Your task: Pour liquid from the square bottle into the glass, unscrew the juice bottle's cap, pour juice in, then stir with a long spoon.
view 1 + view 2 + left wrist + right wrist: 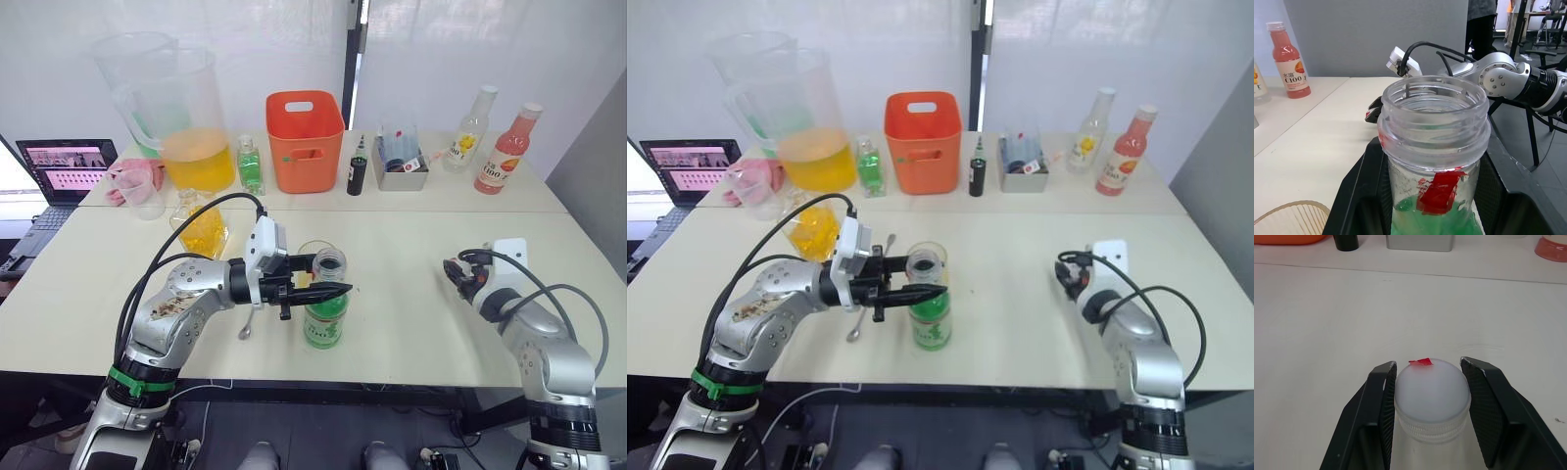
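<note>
Juice bottle [325,311] uncapped on cream table [411,284]

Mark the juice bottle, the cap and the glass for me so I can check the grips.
juice bottle [325,323]: left eye view, on its green-filled lower body.
cap [1432,391]: right wrist view, on its white top, between the right gripper's fingers.
glass [312,252]: left eye view, on its rim behind the bottle.

The glass [315,257] stands just behind the juice bottle [326,311], touching.
</note>
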Tool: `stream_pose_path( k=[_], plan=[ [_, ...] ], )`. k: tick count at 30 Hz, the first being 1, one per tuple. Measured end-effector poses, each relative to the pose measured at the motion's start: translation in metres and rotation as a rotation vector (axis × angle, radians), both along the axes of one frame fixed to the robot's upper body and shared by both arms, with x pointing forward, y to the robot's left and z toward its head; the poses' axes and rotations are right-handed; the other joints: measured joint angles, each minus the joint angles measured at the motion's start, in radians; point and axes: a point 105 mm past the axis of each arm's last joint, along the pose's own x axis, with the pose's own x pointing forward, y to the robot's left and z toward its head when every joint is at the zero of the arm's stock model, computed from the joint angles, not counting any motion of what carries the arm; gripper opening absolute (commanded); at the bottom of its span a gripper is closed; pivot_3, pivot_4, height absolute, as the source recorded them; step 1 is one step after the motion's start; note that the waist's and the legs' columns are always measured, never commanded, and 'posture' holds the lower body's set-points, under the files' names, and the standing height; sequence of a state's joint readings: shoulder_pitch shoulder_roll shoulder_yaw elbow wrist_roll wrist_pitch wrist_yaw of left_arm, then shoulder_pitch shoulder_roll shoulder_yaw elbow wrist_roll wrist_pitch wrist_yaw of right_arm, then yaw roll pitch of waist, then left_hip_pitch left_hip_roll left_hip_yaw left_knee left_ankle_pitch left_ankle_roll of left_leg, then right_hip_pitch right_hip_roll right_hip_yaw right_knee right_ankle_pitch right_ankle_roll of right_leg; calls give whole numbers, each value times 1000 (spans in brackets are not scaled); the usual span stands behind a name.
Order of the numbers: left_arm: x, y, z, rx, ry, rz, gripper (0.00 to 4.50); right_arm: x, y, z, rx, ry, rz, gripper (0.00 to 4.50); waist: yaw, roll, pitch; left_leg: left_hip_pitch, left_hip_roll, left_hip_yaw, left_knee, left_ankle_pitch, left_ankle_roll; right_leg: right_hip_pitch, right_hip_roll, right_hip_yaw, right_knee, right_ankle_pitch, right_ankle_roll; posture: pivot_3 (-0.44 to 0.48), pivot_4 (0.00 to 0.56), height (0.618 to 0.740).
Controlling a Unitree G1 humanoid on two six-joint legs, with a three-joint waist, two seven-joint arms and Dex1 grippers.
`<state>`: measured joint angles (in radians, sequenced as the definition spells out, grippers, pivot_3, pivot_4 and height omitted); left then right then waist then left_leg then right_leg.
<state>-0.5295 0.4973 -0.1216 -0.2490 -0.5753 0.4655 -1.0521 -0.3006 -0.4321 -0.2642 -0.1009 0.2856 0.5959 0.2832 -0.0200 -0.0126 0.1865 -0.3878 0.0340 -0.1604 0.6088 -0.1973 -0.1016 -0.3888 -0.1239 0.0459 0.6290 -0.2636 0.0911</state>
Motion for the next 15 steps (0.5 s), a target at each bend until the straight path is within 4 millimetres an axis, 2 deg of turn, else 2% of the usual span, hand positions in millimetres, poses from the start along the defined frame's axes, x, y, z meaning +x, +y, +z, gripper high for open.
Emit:
stream_pose_path(
  k=[5,9,11,15],
  plan=[
    [0,0,0,0,-1,3,1617,0,2,-14,19,41,1,1648,-1,0,0,0,0,0,0,0,0,0,0,0,0,0,0,0,150,740],
    [0,0,0,0,-1,4,1617,0,4,-15,28,41,4,1648,-1,0,0,0,0,0,0,0,0,0,0,0,0,0,0,0,150,740],
    [0,0,0,0,-1,4,1617,0,4,-15,31,41,2,2691,-1,0,0,0,0,0,0,0,0,0,0,0,0,0,0,0,150,740],
    [0,0,0,1,-1,3,1617,0,7,-14,44,44,8,4007,-1,0,0,0,0,0,0,0,0,0,0,0,0,0,0,0,150,740]
  ],
)
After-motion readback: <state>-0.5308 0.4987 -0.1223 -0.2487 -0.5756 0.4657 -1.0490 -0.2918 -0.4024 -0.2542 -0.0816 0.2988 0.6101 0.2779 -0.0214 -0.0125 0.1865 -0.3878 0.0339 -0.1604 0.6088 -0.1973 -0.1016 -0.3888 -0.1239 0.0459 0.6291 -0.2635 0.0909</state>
